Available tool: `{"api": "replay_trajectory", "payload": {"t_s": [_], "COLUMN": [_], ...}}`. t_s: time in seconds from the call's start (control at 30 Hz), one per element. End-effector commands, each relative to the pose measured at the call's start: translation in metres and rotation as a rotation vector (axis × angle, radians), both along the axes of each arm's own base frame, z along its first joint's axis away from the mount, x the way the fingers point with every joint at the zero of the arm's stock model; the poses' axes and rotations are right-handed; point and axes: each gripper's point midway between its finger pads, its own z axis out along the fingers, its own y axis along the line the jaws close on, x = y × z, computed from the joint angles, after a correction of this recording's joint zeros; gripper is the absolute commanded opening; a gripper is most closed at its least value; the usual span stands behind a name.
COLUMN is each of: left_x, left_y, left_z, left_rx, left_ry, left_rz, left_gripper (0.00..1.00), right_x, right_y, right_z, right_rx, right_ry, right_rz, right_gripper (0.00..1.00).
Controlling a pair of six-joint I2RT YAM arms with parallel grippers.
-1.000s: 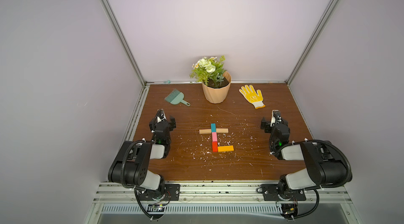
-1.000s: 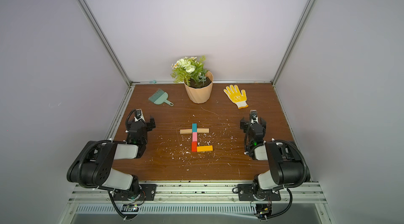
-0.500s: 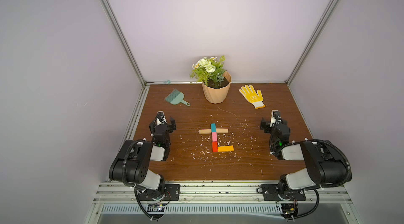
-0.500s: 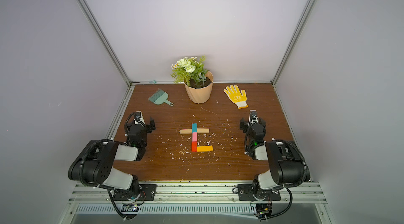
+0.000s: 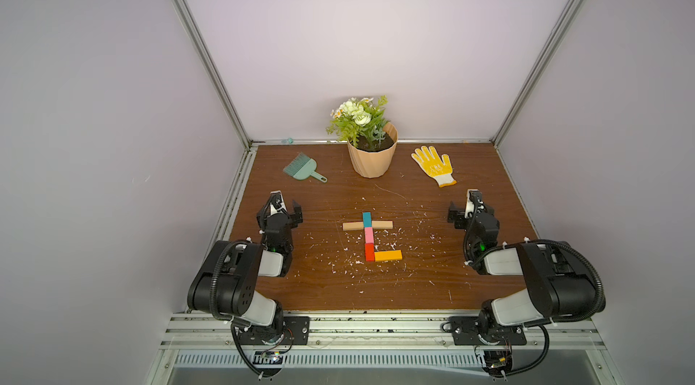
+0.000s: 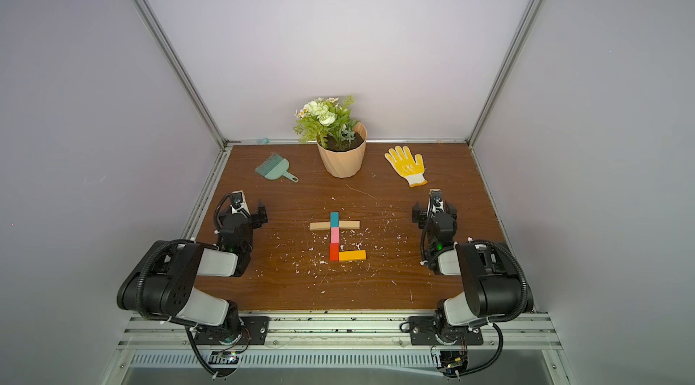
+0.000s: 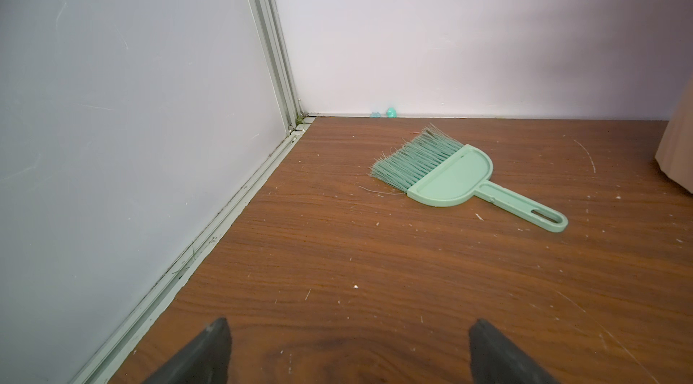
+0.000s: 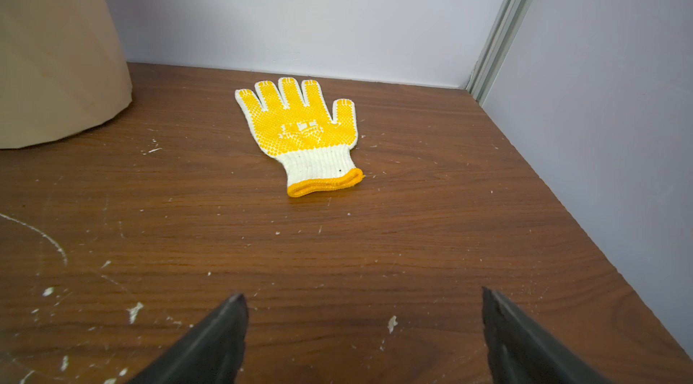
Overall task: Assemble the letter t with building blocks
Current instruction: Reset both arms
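**Parking both arms clear of a finished-looking letter t**

Judging by the layout, the building is looking complete, and the step in hand is resting both arms away from the work. The letter t (image 5: pixel 368 236) is lying flat near the middle of the counter (image 5: pixel 432 289). The teal block (image 5: pixel 367 218), pink block (image 5: pixel 369 235) and red block (image 5: pixel 369 252) are forming a column end to end. The two tan blocks (image 5: pixel 352 226) are flanking the column as a crossbar about where teal is meeting pink. The orange block (image 5: pixel 388 255) is touching the red one as a foot, pointing toward the right arm's side. White crumbs (image 5: pixel 349 263) are littering the wood around it.

The left end effector (image 5: pixel 286 206) is hovering well apart from the blocks, spread wide and carrying nothing, with its wrist view facing the brush (image 7: pixel 431 172). The right end effector (image 5: pixel 463 206) is likewise gaping and empty, facing the glove (image 8: pixel 300 131) beside the flower pot (image 5: pixel 372 161).

Doing this well is coming down to keeping any further arm motion outward, never sweeping across the letter, since the loose blocks are probably sliding easily. The tan piece on the right arm's side is appearing slightly tilted. If straightening is wanted, one fingertip pushing lightly at its outer end is looking safer than a full grasp.
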Motion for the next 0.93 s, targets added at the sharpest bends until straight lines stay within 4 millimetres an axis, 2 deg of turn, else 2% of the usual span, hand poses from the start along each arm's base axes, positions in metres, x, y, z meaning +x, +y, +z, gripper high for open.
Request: {"api": "replay_trajectory", "payload": {"t_s": [0.0,0.2,0.9], "left_x": [0.003,0.009,0.009], "left_y": [0.001,-0.015,-0.014], "left_z": [0.008,0.005,0.006], "left_rx": [-0.003,0.01,0.009], "left_ry": [-0.034,-0.014,-0.016], "left_rz": [-0.013,-0.131,-0.128], "left_gripper": [0.99,0.99,0.99], "right_x": [0.01,0.01,0.01], "right_y": [0.003,0.003,0.003], "right_z": [0.022,0.022,0.023], "right_rx": [0.023,0.025,0.024], "right_ry": [-0.079,-0.08,-0.081], "right_rz": [0.012,0.013,0.013], "right_gripper": [1.0,1.0,1.0]}}
